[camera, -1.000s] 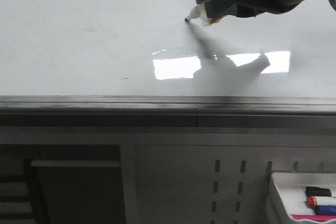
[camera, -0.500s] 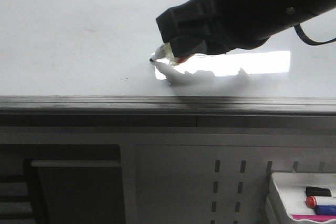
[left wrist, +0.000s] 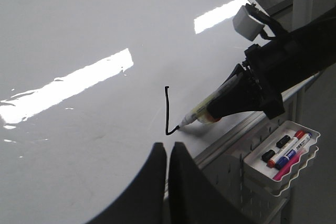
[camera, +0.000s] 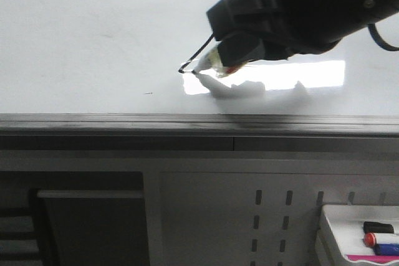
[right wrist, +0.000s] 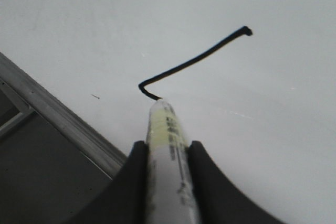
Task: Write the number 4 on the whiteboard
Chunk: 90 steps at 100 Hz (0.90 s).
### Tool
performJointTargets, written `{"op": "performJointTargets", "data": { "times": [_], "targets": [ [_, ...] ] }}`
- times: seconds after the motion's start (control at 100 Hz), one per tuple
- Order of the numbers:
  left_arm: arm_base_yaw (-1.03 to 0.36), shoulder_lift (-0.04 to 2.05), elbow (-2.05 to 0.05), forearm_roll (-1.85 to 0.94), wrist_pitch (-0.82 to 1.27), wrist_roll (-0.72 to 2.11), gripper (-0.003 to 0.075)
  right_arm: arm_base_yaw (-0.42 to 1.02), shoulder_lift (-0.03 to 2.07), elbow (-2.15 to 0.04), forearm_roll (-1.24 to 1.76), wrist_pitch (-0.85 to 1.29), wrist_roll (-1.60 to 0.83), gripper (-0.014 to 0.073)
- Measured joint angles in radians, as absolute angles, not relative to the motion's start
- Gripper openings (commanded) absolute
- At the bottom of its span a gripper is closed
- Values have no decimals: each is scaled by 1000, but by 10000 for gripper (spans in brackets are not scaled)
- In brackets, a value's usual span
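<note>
While clamped in the right hand (right wrist: 167, 153), marker (right wrist: 167, 129) tip on the whiteboard (camera: 93, 29) (left hand (left wrist: 168, 153) closed, empty).

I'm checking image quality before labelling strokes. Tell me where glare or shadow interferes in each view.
Front view: a bright glare patch lies on the whiteboard beside the marker, with the arm's shadow over it. Left wrist view: two glare streaks, clear of the ink stroke. Right wrist view: even light, stroke sharp, the right claw blurred.
</note>
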<state>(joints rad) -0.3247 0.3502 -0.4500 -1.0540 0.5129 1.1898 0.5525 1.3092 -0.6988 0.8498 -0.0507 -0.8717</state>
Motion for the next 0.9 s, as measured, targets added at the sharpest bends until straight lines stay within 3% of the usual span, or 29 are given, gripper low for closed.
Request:
{"op": "performJointTargets", "data": {
  "times": [0.54, 0.69, 0.9],
  "targets": [
    [-325, 350, -450, -1054, 513, 1190, -20, 227, 1033, -510, 873, 39, -872, -60],
    [-325, 350, -450, -1054, 513, 1190, -20, 229, 1004, -526, 873, 97, -870, -60],
    [-325, 350, -450, -1054, 513, 1190, -20, 344, 983, -626, 873, 123, -870, -60]
  ]
}}
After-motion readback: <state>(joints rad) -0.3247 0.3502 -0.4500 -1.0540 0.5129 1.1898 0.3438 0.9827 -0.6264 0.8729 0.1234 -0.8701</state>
